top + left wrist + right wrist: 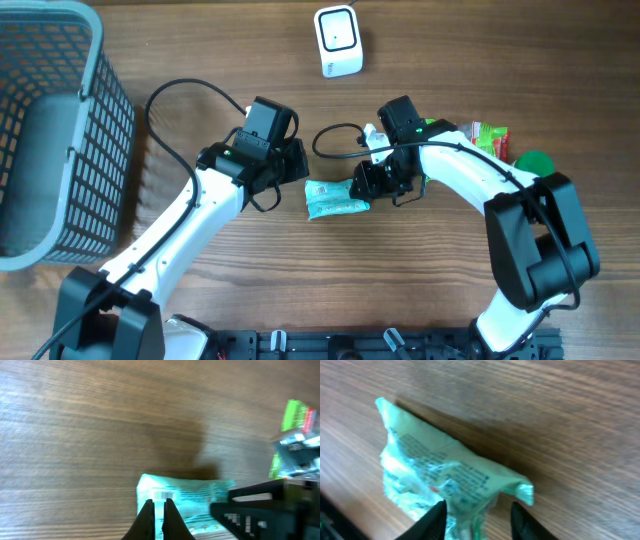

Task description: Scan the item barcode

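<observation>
Right end effector (477, 508) stands open, its two dark fingers apart on either side of the right end of the crinkled teal plastic snack packet (335, 197) without clamping it. The left end effector (158, 504) is closed, with its tips in the air, clear of the packet's left end with its small pale printed patch. The packet sits mid-bench between the two, on or just above the wooden bench (200, 60), well short of the white box-shaped barcode scanner (338, 40) at the far edge. It looks light, soft and slick. The film should buckle and slide rather than resist, and a hard squeeze in the middle could crush whatever is inside. The flat sealed ends are probably the safest holds, provided the printed code stays uncovered and fairly flat so the scanner can read it. Both arms reach in from the near side with elbows bent. The left forearm slants up to the right, the right arm curls in from the right, and both wrists tip down toward the packet.
</observation>
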Controlling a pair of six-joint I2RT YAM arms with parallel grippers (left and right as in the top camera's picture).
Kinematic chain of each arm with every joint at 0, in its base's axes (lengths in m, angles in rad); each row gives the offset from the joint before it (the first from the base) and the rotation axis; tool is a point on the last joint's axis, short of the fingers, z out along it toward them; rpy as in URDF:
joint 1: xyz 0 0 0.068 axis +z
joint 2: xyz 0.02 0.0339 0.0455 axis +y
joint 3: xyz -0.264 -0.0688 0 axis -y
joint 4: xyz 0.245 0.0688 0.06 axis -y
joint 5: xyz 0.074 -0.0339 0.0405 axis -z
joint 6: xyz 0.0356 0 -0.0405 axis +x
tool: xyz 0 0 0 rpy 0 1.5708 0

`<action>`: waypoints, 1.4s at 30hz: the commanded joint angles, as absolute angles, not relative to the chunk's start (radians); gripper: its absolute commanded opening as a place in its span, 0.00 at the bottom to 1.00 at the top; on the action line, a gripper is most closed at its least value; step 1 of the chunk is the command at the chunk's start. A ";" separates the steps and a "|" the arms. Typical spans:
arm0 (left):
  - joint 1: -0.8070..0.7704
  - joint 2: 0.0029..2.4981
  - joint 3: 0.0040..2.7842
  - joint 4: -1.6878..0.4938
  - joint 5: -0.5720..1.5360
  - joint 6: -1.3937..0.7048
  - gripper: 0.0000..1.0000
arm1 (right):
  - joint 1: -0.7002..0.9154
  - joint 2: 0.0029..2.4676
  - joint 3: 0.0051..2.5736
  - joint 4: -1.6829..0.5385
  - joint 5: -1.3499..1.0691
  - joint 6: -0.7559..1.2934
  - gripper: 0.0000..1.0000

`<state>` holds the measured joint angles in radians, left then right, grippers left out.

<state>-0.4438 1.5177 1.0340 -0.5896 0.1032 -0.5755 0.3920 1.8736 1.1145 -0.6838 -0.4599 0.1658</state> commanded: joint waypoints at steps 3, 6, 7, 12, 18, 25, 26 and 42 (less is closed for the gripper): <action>-0.480 1.543 1.031 -0.610 0.083 -0.501 0.04 | 0.391 1.850 1.231 -0.788 -0.429 0.161 0.58; -0.489 1.546 1.031 -0.601 0.063 -0.479 0.04 | 0.391 1.835 1.335 -0.907 -0.426 0.189 0.60; -0.488 1.549 1.031 -0.598 0.052 -0.479 0.04 | 0.391 1.830 1.343 -0.926 -0.426 0.217 0.61; -0.486 1.621 1.031 -0.553 0.043 -0.479 0.04 | 0.406 1.825 1.314 -1.018 -0.465 0.270 0.61; -0.486 1.748 1.032 -0.470 0.043 -0.480 0.04 | 0.481 1.825 1.149 -0.889 -0.459 0.353 0.46; -0.488 1.813 1.031 -0.496 0.200 -0.486 0.04 | 0.481 1.826 1.086 -0.717 -0.290 0.473 0.35; -0.490 1.818 1.031 -0.516 0.239 -0.486 0.04 | 0.481 1.826 1.086 -0.706 -0.256 0.471 0.35; -0.440 1.701 1.031 -0.575 0.224 -0.480 0.04 | 0.373 1.809 1.106 -0.672 -0.525 0.370 0.59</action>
<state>-0.4210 1.6505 1.0336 -0.6121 0.2543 -0.4911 0.3748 1.8393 1.1114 -0.7021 -0.4980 0.3279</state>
